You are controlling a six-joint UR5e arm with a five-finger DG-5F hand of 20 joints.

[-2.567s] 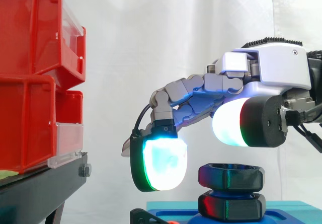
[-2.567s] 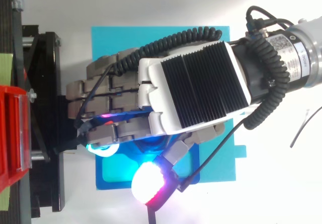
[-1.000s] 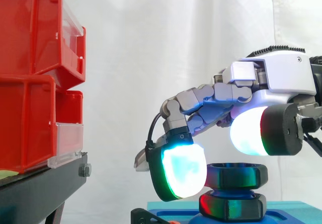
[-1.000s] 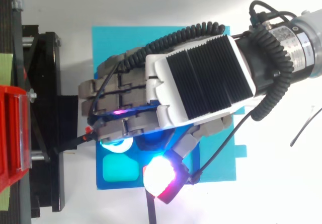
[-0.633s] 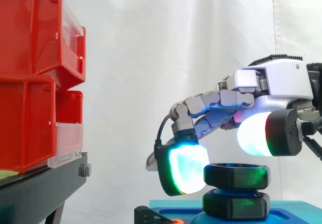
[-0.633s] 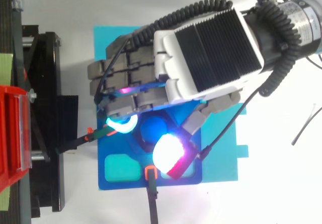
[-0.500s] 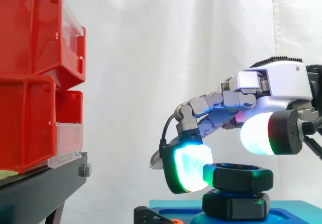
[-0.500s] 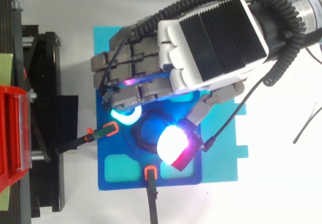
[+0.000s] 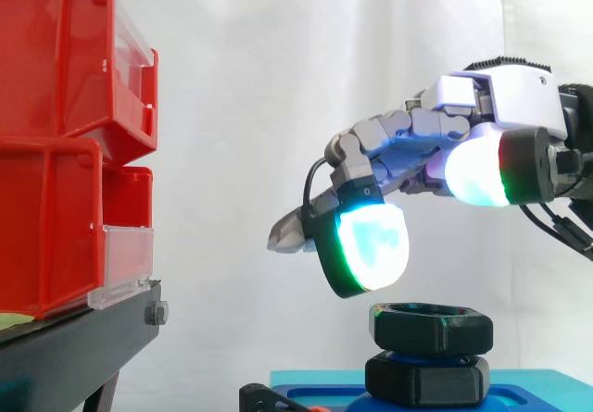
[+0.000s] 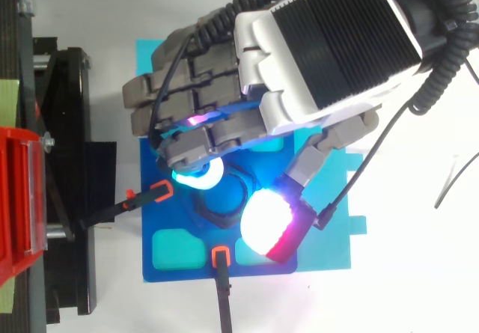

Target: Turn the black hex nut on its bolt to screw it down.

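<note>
- The hand (image 9: 505, 97) hangs above the nut (image 9: 424, 326), touching nothing.
- Its fingers are loosely bent and spread from the thumb, with an empty gap between them.
- In the side view the nearest fingertip (image 9: 371, 245), glowing cyan and green, sits just above and left of the nut, with clear air under it.
- The thumb pad (image 9: 474, 171) is higher, up and to the right of the nut.
- From above, the nut (image 10: 217, 207) shows between the cyan fingertip (image 10: 200, 176) and the white-and-red thumb pad (image 10: 267, 226) — under the gap, gripped by neither.
- A second black hex piece (image 9: 426, 380) sits directly under the nut, on a blue plate (image 10: 171, 219).
- Red bins (image 9: 65, 143) stand well beyond the fingertips, at the left.
</note>
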